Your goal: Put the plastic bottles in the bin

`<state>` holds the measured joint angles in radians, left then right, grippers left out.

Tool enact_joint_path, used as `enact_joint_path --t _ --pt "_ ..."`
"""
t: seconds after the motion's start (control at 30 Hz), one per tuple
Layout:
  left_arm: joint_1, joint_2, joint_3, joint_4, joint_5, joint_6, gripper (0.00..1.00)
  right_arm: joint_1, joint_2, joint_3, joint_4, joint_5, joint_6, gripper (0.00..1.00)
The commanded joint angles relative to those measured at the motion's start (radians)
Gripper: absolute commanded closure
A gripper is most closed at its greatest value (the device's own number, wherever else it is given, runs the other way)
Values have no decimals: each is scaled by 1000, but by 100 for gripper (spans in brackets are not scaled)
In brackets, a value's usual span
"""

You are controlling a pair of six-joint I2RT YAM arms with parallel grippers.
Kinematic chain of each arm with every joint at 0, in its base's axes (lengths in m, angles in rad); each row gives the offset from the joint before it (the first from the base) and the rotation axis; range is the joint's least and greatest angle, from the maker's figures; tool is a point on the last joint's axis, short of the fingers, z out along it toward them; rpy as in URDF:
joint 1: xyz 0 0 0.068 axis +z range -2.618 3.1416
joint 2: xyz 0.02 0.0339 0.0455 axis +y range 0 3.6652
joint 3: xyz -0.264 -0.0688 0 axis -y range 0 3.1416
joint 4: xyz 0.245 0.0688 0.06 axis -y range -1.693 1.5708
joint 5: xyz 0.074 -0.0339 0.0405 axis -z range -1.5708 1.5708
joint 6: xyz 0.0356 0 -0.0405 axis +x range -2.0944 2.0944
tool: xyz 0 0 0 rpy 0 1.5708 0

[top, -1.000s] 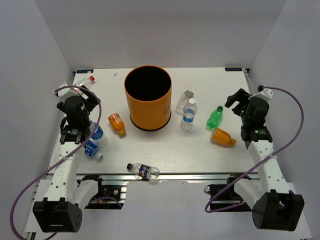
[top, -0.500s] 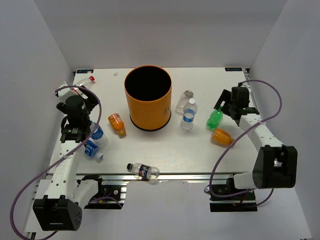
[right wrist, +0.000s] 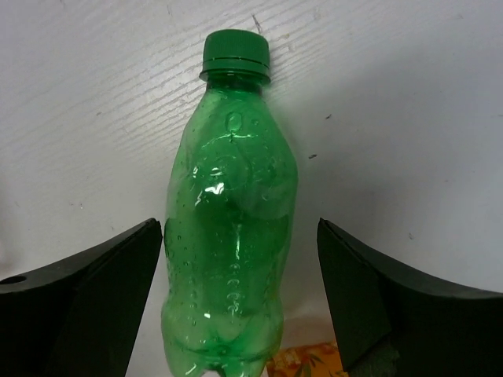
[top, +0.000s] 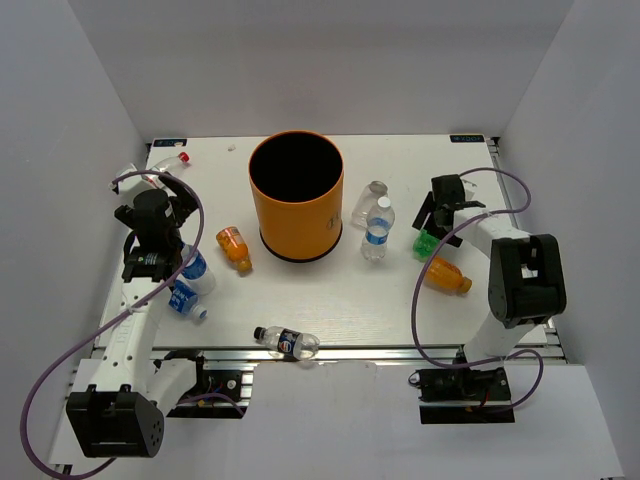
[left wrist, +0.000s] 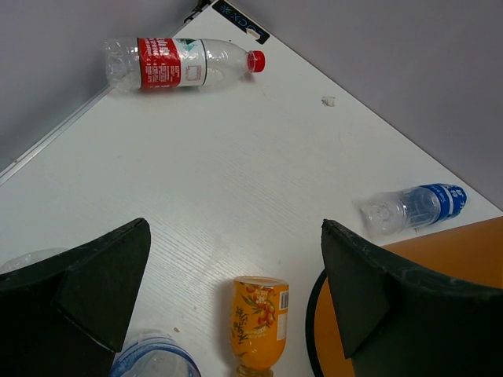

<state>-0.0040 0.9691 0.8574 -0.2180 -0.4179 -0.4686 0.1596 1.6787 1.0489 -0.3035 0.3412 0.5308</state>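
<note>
My left end effector (left wrist: 236,236) hangs released over the table's (top: 330,300) left side, with an orange bottle (top: 234,248) lying between it and the bin (top: 296,218). On the right, my other end effector (right wrist: 240,226) is spread wide around the lying green bottle (right wrist: 229,157). A finger stands on each side and neither touches it.

Top cam overhead, whole table (top: 330,300), L wrist high over left side, R close on green bottle (right wrist: 232,236)
</note>
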Motion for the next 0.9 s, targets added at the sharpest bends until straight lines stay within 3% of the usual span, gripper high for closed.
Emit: enact_joint_path --t 0.0,0.1,0.27,0.3,0.53,0.67,0.77,0.87 --pt "2 0 17 -17 -12 -8 2 1 38 42 52 -43 15 16" --pt "2 10 29 -35 -22 -8 2 1 62 45 90 -54 26 23" --pt "2 -1 17 -26 -24 -11 2 0 7 54 144 -51 -32 54" --pt "2 0 19 -27 -24 -13 2 1 -10 62 144 -44 -60 56" --pt "2 29 40 -53 -16 -21 2 59 -206 257 205 -221 -288 59" --pt "2 42 49 -61 -15 -22 2 240 -240 380 256 -263 -512 59" --pt "2 51 54 -64 -1 -22 2 374 -214 477 254 -391 -607 58" --pt "2 59 63 -70 16 -19 2 494 -142 577 227 -416 -679 56"
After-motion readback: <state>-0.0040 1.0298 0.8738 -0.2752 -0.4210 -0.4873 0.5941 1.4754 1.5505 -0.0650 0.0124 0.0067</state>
